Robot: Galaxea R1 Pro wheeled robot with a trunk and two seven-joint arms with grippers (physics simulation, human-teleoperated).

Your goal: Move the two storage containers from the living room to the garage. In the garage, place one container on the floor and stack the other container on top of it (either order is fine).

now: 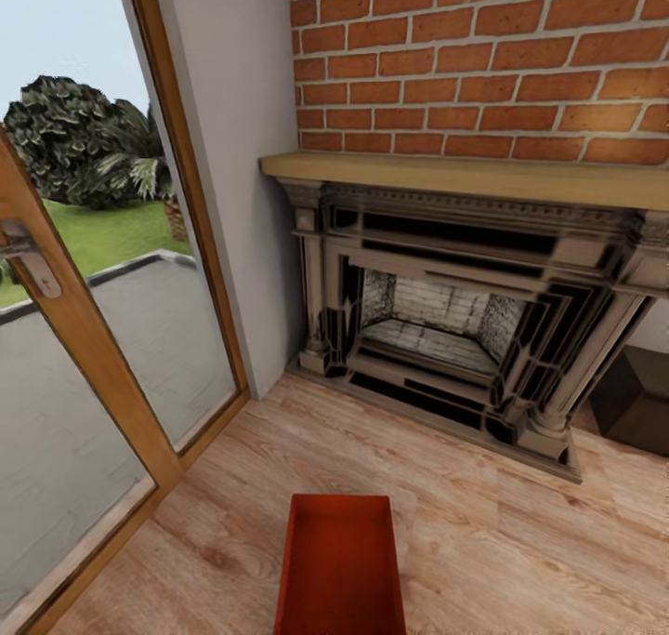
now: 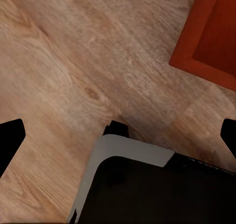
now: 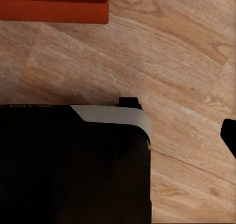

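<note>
The task looks barely begun: this is the living room, with plank floor underfoot, and a red bin sits on it, not lifted and not in either claw. Only one bin can be made out; where the second is, I cannot tell. Both carries to the garage and the stacking remain, as far as I can judge.

Nearest, the left claw hangs over bare planks, its dark fingertips at the two edges of the wrist view, spread wide with nothing between them. A corner of the bin lies ahead and off to one side of it, apart from the fingers. The robot's dark base with its pale rim sits just under the claw.

In the right wrist view one fingertip shows at the edge; whether that claw is open or closed I cannot tell. The bin's edge lies beyond the base, again untouched.

Farther on, open floor surrounds the bin's sides. To the left the glass door and its wood frame bound the room; ahead, the fireplace base juts onto the planks under the brick wall, and a dark box stands far right.
</note>
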